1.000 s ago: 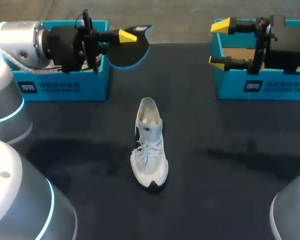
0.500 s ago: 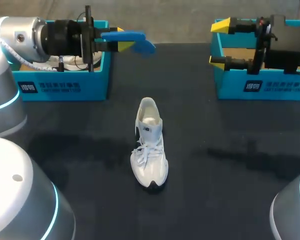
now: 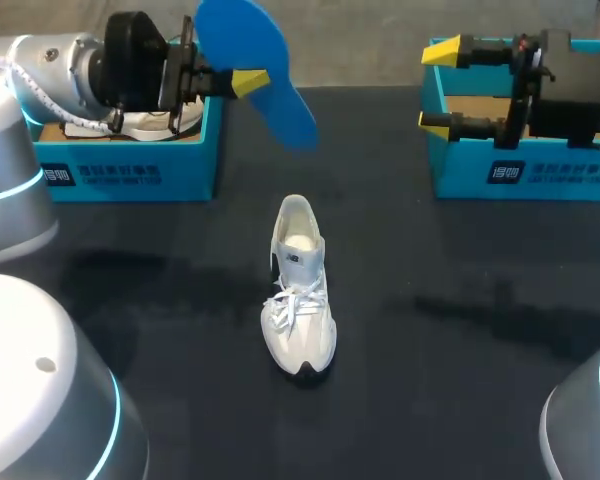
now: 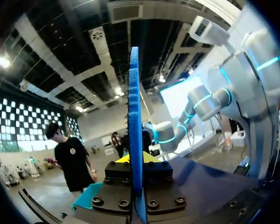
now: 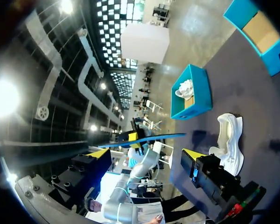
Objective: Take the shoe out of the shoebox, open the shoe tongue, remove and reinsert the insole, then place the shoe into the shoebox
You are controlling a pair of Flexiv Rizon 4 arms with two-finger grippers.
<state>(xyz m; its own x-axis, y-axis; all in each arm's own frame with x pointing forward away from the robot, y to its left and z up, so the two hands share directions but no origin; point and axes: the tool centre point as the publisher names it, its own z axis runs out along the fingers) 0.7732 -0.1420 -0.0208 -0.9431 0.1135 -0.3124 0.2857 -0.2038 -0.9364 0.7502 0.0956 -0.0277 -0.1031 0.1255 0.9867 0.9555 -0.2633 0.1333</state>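
Sneaker (image 3: 298, 290), white and lace-up, stands upright on its sole near the middle of the dark table (image 3: 460, 350), heel toward 12 o'clock and toe toward 6 o'clock, its laces loose over the tongue and the mouth open. Nothing touches it.

The left hand (image 3: 242, 82) comes in from 10 o'clock and is pressed onto a bright blue foam insole (image 3: 252, 60), pinching it at one edge, near the middle of its length. In the head view the insole hangs in the air at about 11 o'clock from the sneaker, well apart from it, its broad face showing and its long axis slanting from 11 to 5 o'clock. In the left wrist view it stands edge-on between the two fingers, rising straight ahead of them.

A teal cardboard shoebox (image 3: 130, 172) sits at 10 o'clock on the table, just under the left arm, with something white lying inside. A second teal cardboard shoebox (image 3: 525, 172) sits at 2 o'clock. The right hand (image 3: 440, 87) hovers over that box's near-left corner, its yellow-tipped fingers spread wide.
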